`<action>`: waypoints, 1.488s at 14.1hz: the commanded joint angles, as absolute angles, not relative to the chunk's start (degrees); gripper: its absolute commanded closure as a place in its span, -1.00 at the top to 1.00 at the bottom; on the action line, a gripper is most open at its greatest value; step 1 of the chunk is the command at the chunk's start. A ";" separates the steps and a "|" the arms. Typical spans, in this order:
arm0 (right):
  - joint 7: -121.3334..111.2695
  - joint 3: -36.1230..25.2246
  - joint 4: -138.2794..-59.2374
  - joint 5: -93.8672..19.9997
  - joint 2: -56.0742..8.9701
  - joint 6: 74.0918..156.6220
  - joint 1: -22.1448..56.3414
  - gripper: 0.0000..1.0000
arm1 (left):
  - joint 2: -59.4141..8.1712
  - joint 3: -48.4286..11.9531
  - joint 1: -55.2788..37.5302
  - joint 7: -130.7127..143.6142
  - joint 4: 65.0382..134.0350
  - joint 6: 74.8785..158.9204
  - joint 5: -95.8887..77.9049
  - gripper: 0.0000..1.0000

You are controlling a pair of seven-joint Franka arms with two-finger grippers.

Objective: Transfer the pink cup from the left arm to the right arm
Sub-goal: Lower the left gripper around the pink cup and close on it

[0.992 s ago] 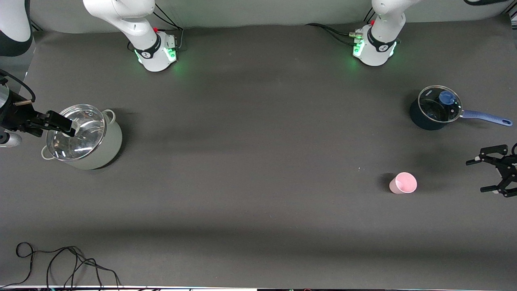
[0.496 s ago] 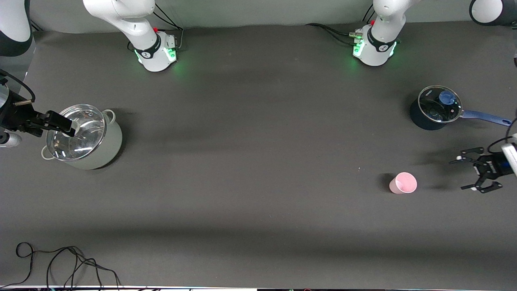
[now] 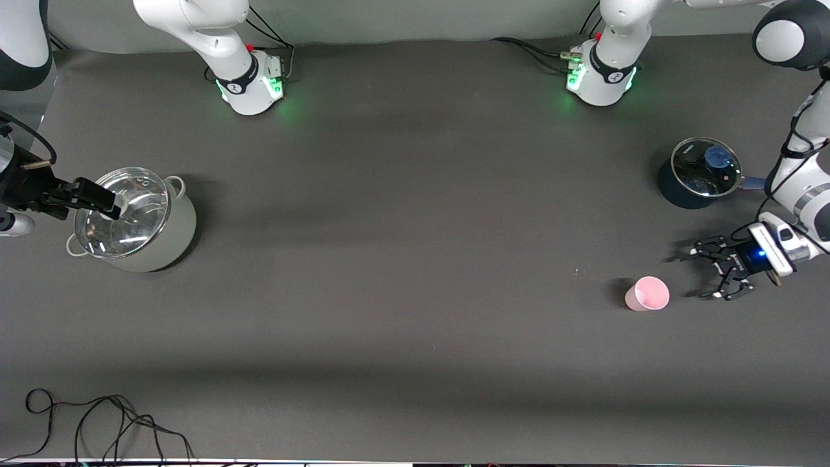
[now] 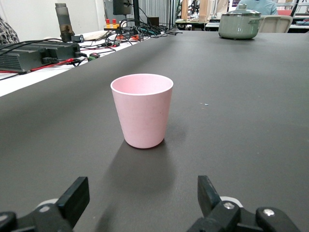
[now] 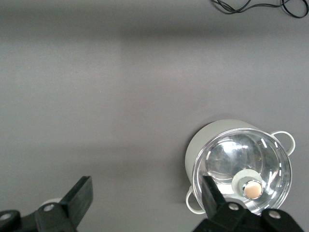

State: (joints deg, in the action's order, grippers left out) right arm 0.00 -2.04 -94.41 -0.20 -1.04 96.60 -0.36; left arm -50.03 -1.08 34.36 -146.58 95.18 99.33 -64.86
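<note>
Front view, dark grey table [image 3: 415,259], pink cup [image 3: 647,294] upright, left gripper [image 3: 704,270] fingers released beside it, right gripper [image 3: 111,209] fingers released over grey pot [image 3: 133,220].

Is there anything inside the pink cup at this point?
The pink cup stands upright on the table. What shows of its inside in both views is bare pink wall; from the left wrist its bottom is hidden by the rim. The left gripper is open beside it, not touching.
</note>
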 commanded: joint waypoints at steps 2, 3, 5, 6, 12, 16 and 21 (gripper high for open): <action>-1.41 -2.20 -93.78 -0.18 -0.97 95.89 -0.44 0.99 | -49.39 -1.76 31.12 -147.83 98.35 103.44 -68.54 1.00; -1.41 -2.20 -93.78 -0.26 -0.97 95.89 -0.53 0.99 | -49.48 -1.76 30.24 -147.83 98.96 103.80 -70.03 1.00; -1.49 -2.29 -93.78 -0.26 -0.97 95.89 -0.53 0.99 | -49.74 -1.84 28.57 -147.83 99.23 105.46 -71.01 1.00; -1.41 -2.29 -93.78 -0.26 -0.97 95.89 -0.44 0.99 | -49.92 -1.85 27.69 -147.83 99.32 105.90 -72.58 1.00; -1.49 -2.29 -93.78 -0.26 -0.97 95.89 -0.53 0.99 | -50.54 -1.85 22.86 -147.83 100.37 107.75 -78.57 0.99; -1.41 -2.29 -93.87 -0.26 -0.97 95.89 -0.53 0.99 | -50.54 -1.85 21.80 -147.83 100.46 108.37 -80.07 0.63; -1.41 -2.29 -93.78 -0.18 -0.97 95.45 -0.44 0.99 | -50.19 -1.85 21.97 -147.57 100.46 108.46 -80.07 0.19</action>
State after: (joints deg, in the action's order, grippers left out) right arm -0.03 -2.14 -94.41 -0.20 -1.04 96.43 -0.37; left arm -51.22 -2.34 22.57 -146.59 99.29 107.74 -78.73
